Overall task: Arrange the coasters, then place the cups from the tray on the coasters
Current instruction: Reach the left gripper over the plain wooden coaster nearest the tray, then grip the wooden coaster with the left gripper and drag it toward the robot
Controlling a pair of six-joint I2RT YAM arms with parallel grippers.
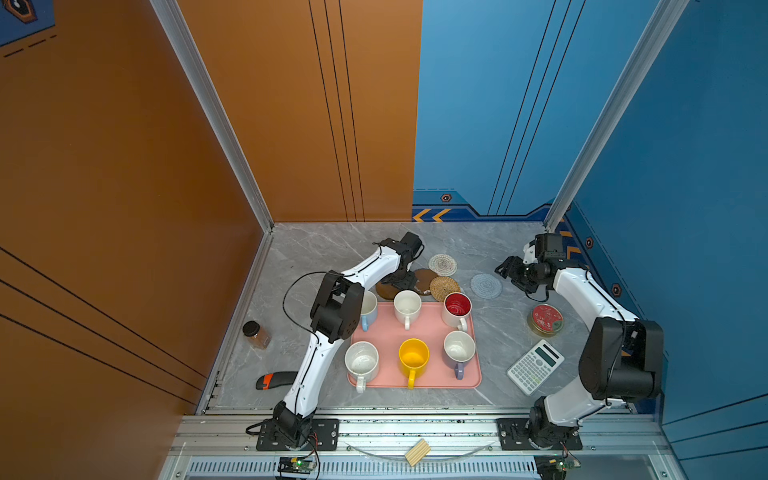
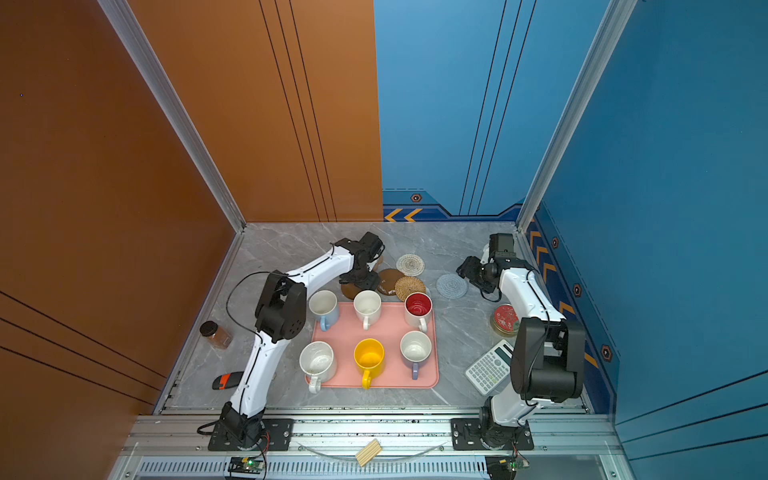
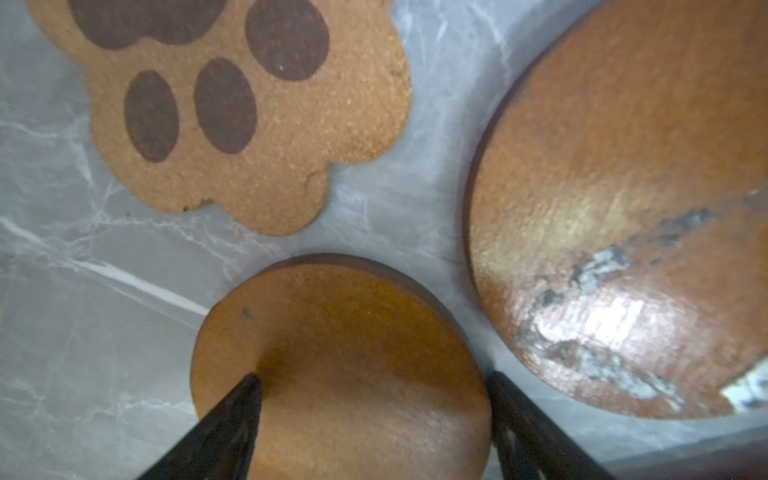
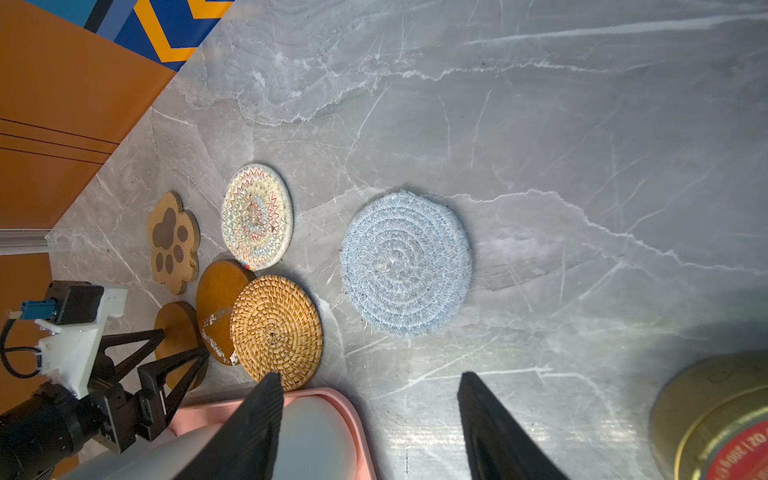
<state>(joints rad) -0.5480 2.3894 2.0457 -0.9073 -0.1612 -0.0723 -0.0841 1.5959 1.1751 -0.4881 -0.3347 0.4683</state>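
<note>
Six cups stand on the pink tray: light blue, plain white, red-inside, speckled, yellow, lavender. Behind the tray lie the coasters: paw-shaped, small wooden disc, larger scuffed wooden disc, rattan overlapping that disc, cream woven, blue-grey woven. My left gripper is open, low over the small disc; one finger lies over its top, the other beside its edge. My right gripper hangs open and empty beside the blue-grey coaster.
A red-topped round tin and a white calculator lie right of the tray, under the right arm. A brown spice jar and an orange-black cutter sit at the left. Walls close the back and both sides.
</note>
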